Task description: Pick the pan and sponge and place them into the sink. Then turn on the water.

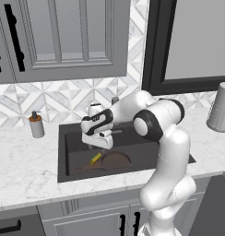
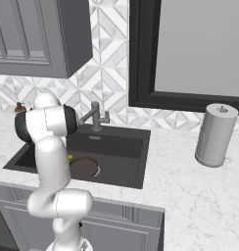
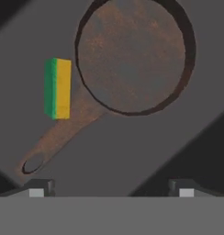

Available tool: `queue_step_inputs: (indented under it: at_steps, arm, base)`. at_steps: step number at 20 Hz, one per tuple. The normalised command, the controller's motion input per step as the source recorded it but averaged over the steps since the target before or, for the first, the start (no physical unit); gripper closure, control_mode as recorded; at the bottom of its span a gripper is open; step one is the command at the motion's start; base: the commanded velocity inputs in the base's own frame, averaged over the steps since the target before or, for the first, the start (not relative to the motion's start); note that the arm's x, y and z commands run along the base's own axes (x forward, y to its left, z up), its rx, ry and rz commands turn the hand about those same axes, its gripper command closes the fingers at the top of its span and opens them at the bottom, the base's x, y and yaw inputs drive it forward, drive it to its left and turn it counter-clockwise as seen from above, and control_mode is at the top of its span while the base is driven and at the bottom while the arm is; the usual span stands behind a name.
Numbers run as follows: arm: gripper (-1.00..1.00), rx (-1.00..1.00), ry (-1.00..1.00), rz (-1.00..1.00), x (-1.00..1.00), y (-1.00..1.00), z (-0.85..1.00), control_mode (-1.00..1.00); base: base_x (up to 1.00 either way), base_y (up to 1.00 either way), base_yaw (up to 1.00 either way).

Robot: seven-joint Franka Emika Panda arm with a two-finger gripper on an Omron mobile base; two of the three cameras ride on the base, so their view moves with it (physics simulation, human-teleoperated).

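The dark brown pan (image 3: pixel 132 59) lies flat on the floor of the black sink (image 1: pixel 133 148), its long handle pointing away from the bowl. The green and yellow sponge (image 3: pixel 58 88) lies beside the handle, close to the pan's rim. Both also appear as the pan (image 1: pixel 115 160) with the sponge (image 1: pixel 96 158) to its left, and as the pan (image 2: pixel 84 167) and sponge (image 2: pixel 70 158) beyond the arm. My gripper (image 3: pixel 109 188) hangs open above them with nothing between its fingers; it sits over the basin (image 1: pixel 97 145). The water is out of view.
The grey faucet (image 2: pixel 95 117) stands behind the sink (image 2: pixel 116 147). A soap dispenser (image 1: pixel 36 124) sits on the counter to the left. On the right counter a paper towel roll (image 2: pixel 215 135) stands upright. Cabinets hang above, and a dark-framed window is behind.
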Motion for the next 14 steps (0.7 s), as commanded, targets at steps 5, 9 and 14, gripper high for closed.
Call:
queue_step_inputs:
  at_steps: [5, 9, 14]
  arm:
    - [-1.00, -0.01, -0.01, 0.08, -0.58, -0.13, 0.78, -1.00]
    - [-1.00, 0.00, -0.02, 0.11, -0.34, -0.35, 0.68, -1.00]
    - [-1.00, 0.00, 0.00, 0.18, -0.36, -0.74, 0.54, -1.00]
  base:
    - [0.00, 0.00, 0.00]
    - [0.00, 0.00, 0.00]
    - [0.00, 0.00, 0.00]
